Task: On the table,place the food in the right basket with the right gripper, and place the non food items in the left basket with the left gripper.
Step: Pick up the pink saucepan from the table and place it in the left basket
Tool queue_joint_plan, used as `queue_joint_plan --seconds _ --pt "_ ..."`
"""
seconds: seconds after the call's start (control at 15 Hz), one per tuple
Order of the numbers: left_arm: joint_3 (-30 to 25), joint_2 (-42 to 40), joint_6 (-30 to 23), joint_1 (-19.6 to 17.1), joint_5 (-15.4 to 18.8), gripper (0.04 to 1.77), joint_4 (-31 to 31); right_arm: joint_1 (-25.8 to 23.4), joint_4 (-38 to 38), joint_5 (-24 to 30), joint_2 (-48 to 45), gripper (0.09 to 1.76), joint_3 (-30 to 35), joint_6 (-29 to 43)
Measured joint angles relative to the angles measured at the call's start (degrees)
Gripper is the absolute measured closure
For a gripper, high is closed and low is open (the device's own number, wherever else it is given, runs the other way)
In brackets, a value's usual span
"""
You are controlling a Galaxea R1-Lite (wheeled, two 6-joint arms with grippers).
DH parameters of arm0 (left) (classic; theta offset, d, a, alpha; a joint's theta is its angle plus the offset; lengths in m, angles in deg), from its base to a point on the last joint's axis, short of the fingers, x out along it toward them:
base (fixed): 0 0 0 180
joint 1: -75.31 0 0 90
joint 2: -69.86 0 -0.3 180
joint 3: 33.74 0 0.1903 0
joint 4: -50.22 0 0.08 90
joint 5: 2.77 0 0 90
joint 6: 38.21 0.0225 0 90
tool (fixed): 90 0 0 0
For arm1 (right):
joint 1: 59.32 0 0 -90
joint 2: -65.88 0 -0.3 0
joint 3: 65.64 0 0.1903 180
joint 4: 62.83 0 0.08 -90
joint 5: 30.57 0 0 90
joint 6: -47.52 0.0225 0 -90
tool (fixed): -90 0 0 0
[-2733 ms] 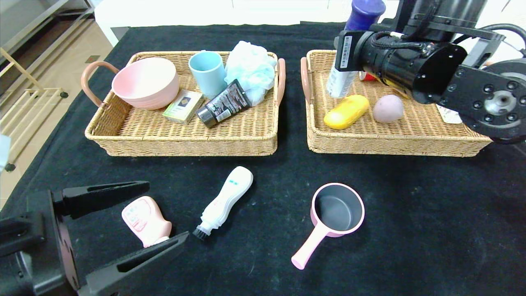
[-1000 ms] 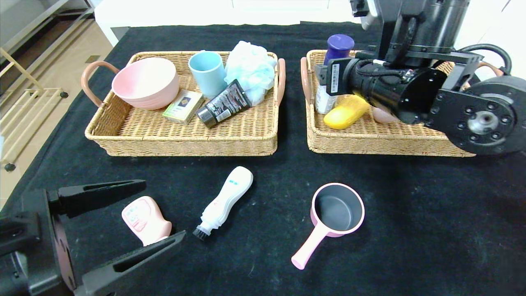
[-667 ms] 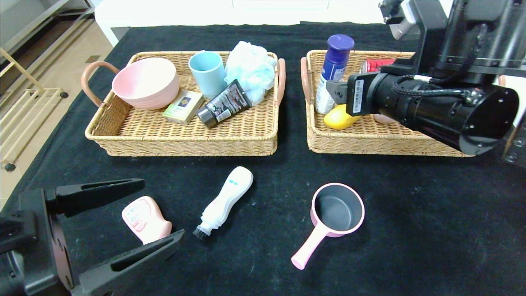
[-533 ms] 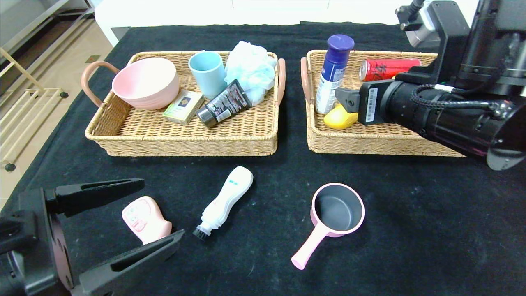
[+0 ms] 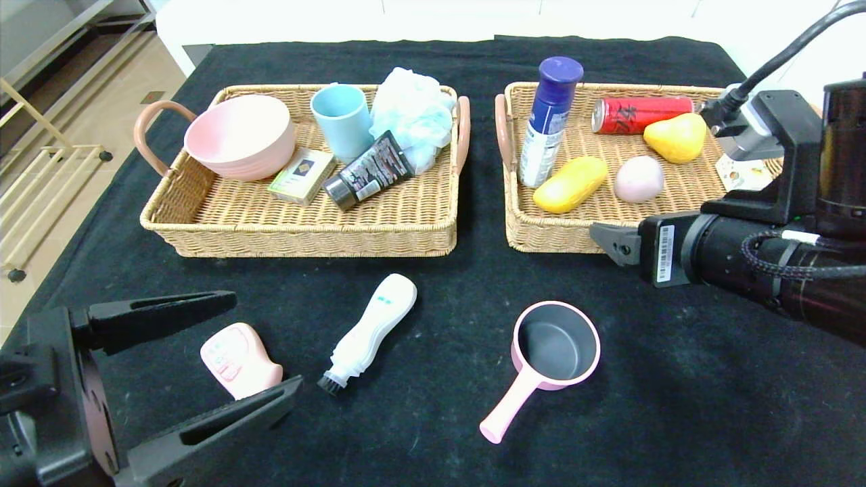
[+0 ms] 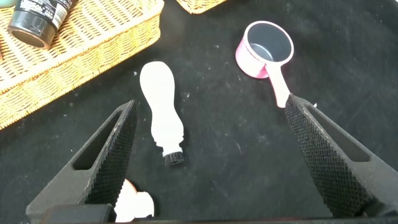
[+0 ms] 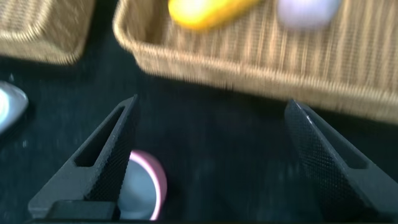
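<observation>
1. Food already lies in the right basket (image 5: pixel 676 226): the yellow oblong fruit (image 5: pixel 570 184), the grey-pink lump (image 5: pixel 639 179) and the white-and-blue can (image 5: pixel 547 125), which stands upright at the basket's left end by its handle.
2. The non food items remain on the bench (image 5: pixel 710 406), all on the robot's side of the baskets: the pink saucepan (image 5: pixel 544 358), the white brush-tipped bottle (image 5: pixel 369 331) and the pink bottle (image 5: pixel 240 362).
3. The left tool (image 5: pixel 216 358) hovers well above the bench with its fingers spread wide, straddling the pink bottle, well short of the left basket.
4. The right tool (image 7: pixel 211 155) is spread and carries nothing, just off the right basket's front wall.
5. The pink bottle looks like light, smooth, rigid plastic lying on its side; it probably slips if pinched at the tapered cap end, so the broad flat-sided body seems the safer hold.
6. The brush bottle is likely light and stiff; its narrow waist would suit a cross-wise pinch, away from the soft bristles.
7. The saucepan appears rigid; the straight handle offers an easy hold, though the bowl would probably droop.
</observation>
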Motion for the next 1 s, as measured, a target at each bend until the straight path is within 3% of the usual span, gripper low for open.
queue_joint_plan --seconds 0.2,0.6,1.0 --pt "-0.11 0.13 0.00 0.00 0.00 0.09 -0.05 0.74 -7.90 0.37 -1.30 0.15 -0.11 8.27" --pt "-0.24 0.39 -0.01 0.00 0.00 0.09 -0.07 4.38 -14.28 2.63 -1.46 0.15 0.38 18.36" --pt "-0.17 0.27 0.00 0.02 -0.11 0.09 -0.22 6.61 -16.36 4.64 -0.20 0.15 1.18 20.42"
